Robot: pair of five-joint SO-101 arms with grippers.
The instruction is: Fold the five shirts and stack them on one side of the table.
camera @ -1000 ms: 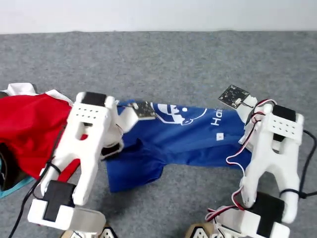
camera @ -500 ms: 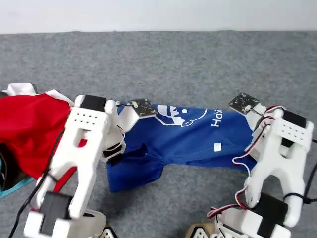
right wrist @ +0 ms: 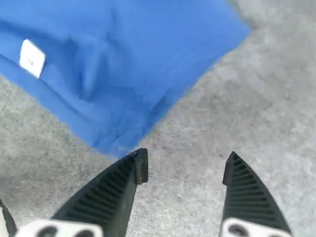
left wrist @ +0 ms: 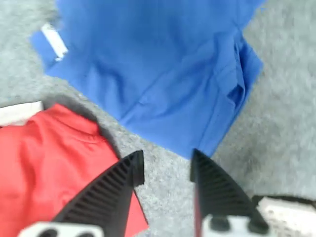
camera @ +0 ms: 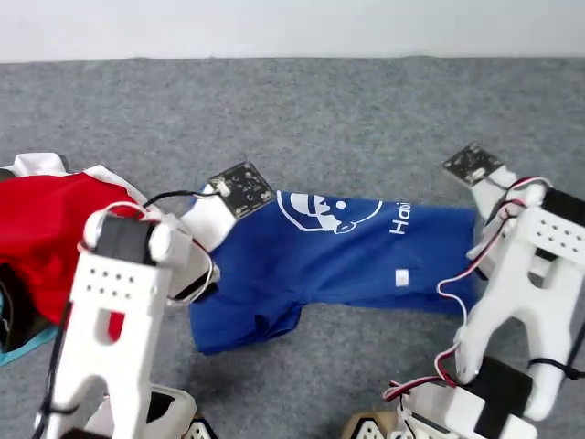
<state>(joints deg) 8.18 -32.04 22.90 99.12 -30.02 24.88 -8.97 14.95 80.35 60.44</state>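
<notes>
Surface: grey table (camera: 366, 119) bore blue shirt (camera: 338, 256) beside red shirt (camera: 46, 238).
Left gripper (left wrist: 166, 160): spread, empty, over the blue shirt's edge.
Right gripper (right wrist: 187, 160): spread, empty, at its other end.

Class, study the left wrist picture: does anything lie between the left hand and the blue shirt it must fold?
Nothing visible does. The left hand hangs open over the bare grey table, just off the blue shirt's edge. The red shirt lies off to one side by one finger, not in the gap.

A spread shirt (camera: 338, 256) lies midway across the table (camera: 366, 119) — a heap of shirts (camera: 46, 238) just left of it.
</notes>
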